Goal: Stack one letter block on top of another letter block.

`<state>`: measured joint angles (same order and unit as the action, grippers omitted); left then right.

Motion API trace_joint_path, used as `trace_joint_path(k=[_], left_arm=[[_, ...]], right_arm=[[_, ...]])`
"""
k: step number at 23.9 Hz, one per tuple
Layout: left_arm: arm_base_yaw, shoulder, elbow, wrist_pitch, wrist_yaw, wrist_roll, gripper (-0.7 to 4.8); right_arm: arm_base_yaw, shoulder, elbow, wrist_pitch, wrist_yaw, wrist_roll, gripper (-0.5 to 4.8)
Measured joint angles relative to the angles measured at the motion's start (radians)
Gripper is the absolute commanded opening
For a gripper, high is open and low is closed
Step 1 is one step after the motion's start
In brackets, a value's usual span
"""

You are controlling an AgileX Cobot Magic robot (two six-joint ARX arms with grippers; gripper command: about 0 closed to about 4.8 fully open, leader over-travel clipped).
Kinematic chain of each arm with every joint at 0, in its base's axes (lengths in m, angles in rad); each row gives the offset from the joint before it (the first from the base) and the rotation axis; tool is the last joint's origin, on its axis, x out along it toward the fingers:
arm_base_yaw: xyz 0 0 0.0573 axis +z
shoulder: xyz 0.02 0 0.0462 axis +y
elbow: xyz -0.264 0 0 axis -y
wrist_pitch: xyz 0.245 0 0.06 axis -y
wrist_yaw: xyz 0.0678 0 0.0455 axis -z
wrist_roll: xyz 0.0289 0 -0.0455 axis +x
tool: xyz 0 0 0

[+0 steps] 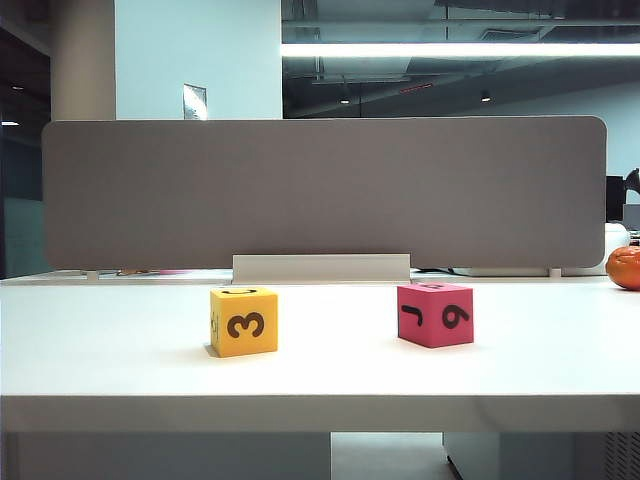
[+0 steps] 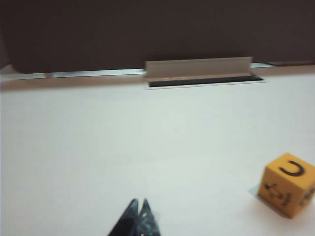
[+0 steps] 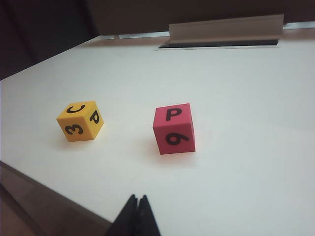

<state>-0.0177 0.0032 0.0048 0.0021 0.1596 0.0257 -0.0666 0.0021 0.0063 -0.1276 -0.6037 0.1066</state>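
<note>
Exterior view: yellow block (image 1: 244, 322) is seen at nine o'clock of pink-red block (image 1: 435, 314), well apart; left gripper (image 2: 139, 220) and right gripper (image 3: 136, 215) are closed, empty, short of the blocks.

The yellow block (image 1: 243, 321) and pink block (image 1: 435, 314) look like soft, dull foam, and the white desk (image 1: 320, 370) looks smooth and a bit shiny.

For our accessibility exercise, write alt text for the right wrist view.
A yellow block and a pink block sit apart on a white table, unstacked. The right gripper, shut and empty, hangs near the table's edge, short of both.
</note>
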Motion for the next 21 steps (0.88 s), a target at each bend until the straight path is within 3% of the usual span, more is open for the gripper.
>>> trace_joint_path(k=[3,5,12,16,21], left_arm=[[0.0,0.0,0.0,0.003,0.051,-0.011,-0.06],[0.0,0.0,0.003,0.055,0.084,-0.079,-0.06],[0.0,0.027,0.1,0.069,0.085,-0.109,-0.06],[0.0,0.185,0.203,0.069,0.109,-0.109,-0.06],[0.0,0.488,0.352,0.093,0.226,-0.109,-0.06]], right_arm=[[0.0,0.0,0.0,0.0,0.0,0.0,-0.05],[0.0,0.0,0.0,0.0,0.0,0.0,-0.05],[0.0,0.0,0.0,0.0,0.0,0.0,-0.05],[0.0,0.0,0.0,0.0,0.0,0.0,-0.05],[0.0,0.0,0.0,0.0,0.0,0.0,-0.05]])
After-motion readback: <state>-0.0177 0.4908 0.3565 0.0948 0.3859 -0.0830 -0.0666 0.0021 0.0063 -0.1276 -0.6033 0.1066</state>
